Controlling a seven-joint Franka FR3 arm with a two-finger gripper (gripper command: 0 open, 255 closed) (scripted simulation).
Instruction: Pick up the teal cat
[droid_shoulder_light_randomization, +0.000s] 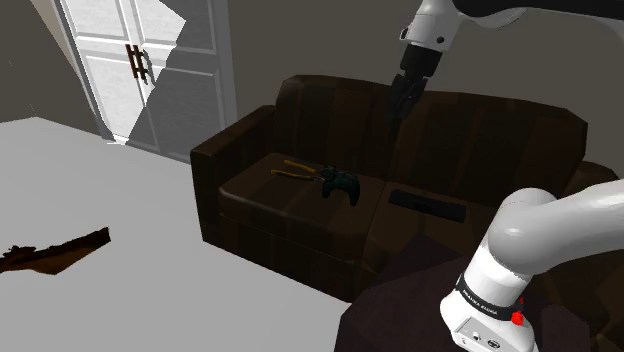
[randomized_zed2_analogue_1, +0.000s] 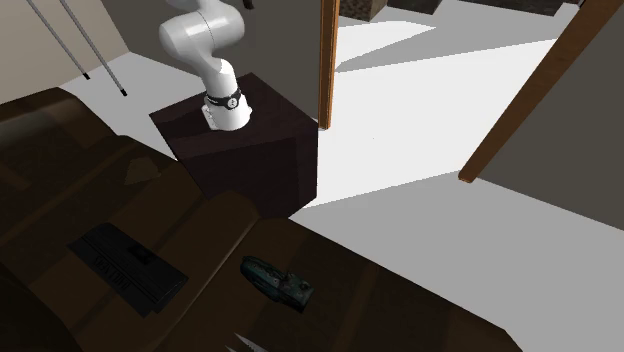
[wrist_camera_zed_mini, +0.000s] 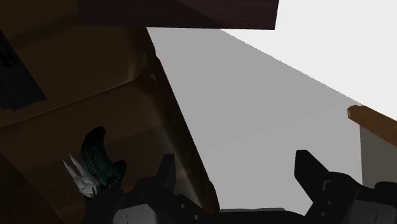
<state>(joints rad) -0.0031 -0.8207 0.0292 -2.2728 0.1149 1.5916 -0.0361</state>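
Gripper (droid_shoulder_light_randomization: 400, 105): the black fingers stand apart with nothing between them, hanging well above the seat of the dark brown sofa (droid_shoulder_light_randomization: 240, 165). Teal cat (droid_shoulder_light_randomization: 340, 185): lies on the sofa's seat near its middle, below the fingers and off to one side of them, not in contact. Judged a small, light, rigid figure whose curved tail and thin projecting parts would likely slip or snag. Hold is best taken across the narrow middle of its body, and the sofa's seat may yield under downward pressure.
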